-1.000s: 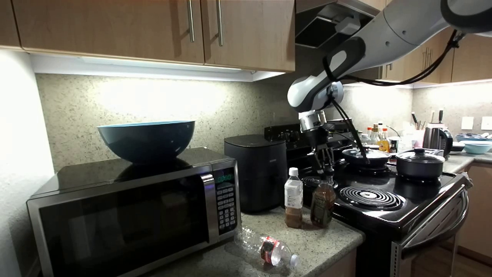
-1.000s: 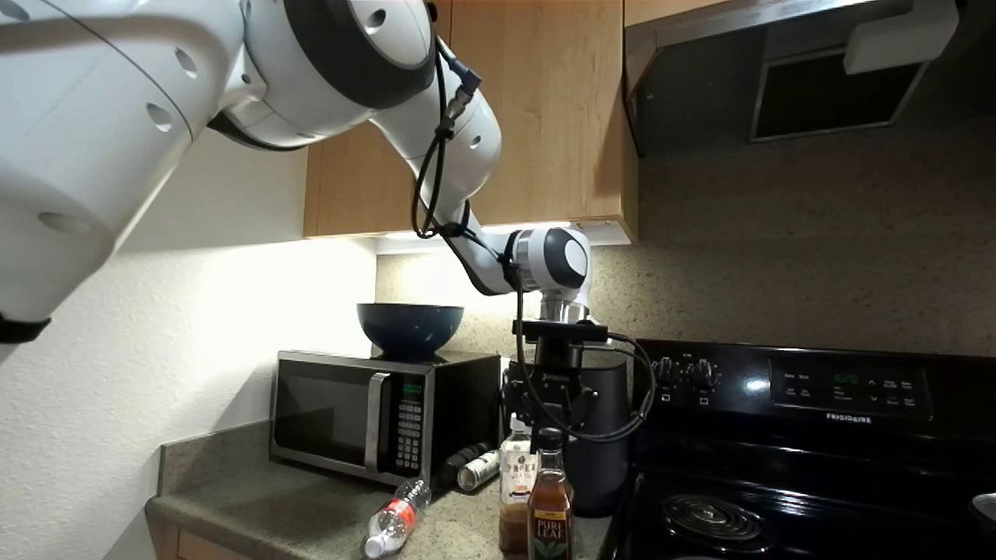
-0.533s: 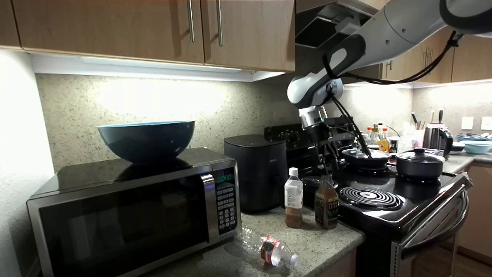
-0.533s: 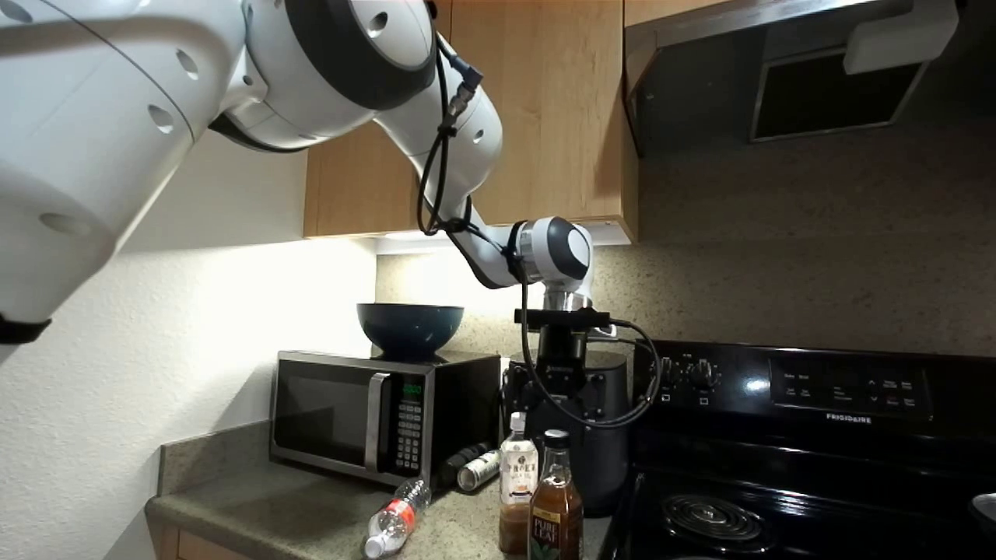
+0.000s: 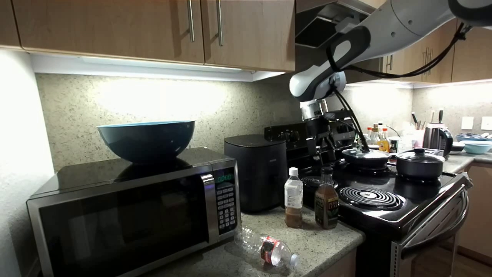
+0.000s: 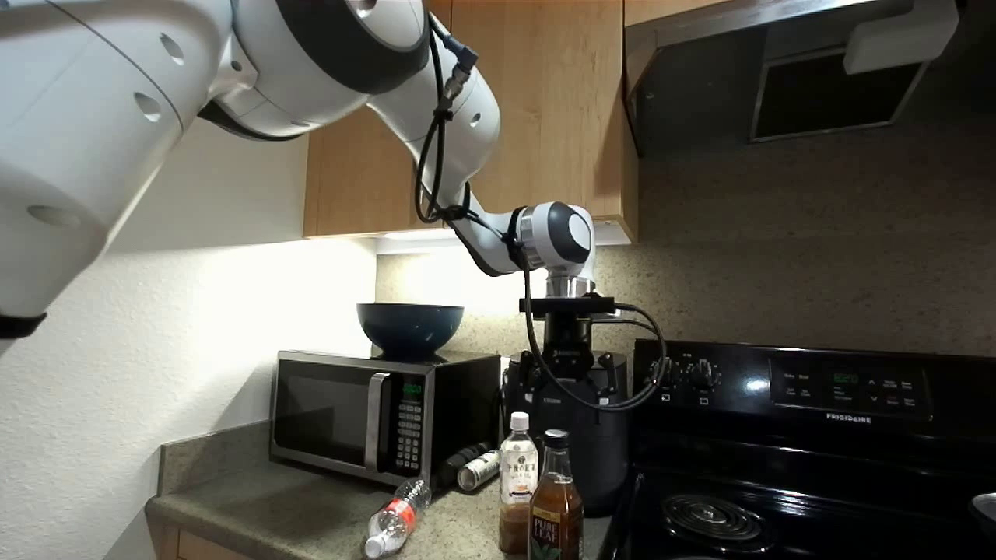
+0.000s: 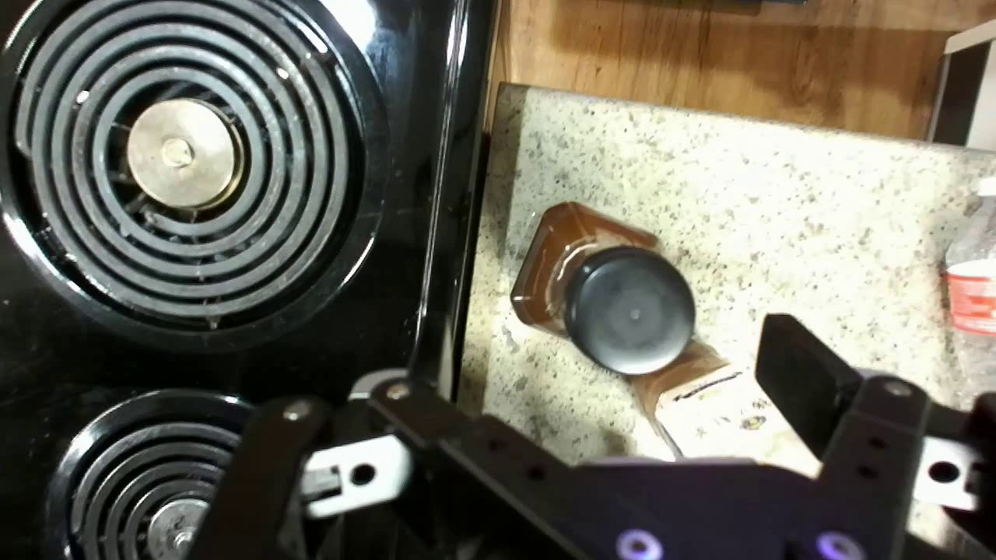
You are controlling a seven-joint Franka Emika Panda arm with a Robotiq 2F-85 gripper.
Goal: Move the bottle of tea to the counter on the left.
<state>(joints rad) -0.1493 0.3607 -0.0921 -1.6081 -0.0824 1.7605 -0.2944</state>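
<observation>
The bottle of tea [image 5: 326, 207], dark brown with a dark cap, stands upright on the speckled counter [image 5: 323, 250] close to the stove. Its front label faces out in an exterior view [image 6: 555, 513]. My gripper [image 5: 324, 152] hangs above the bottle's cap, clear of it, in both exterior views. From the wrist view, the cap shows from above, ahead of my gripper [image 7: 587, 381]. The fingers [image 7: 801, 381] are spread wide, touching nothing, so the gripper is open.
Beside the tea stands a clear white-capped bottle [image 5: 293, 198]. A clear bottle with reddish label [image 5: 269, 250] lies in front of the microwave [image 5: 134, 215]. A black air fryer [image 5: 255, 173] is behind; the black stovetop [image 5: 407, 200] adjoins with pans on it.
My gripper has opened, let go of the tea bottle's neck and risen above it. The bottle, slightly tilted a second ago, now stands straight on the counter.
</observation>
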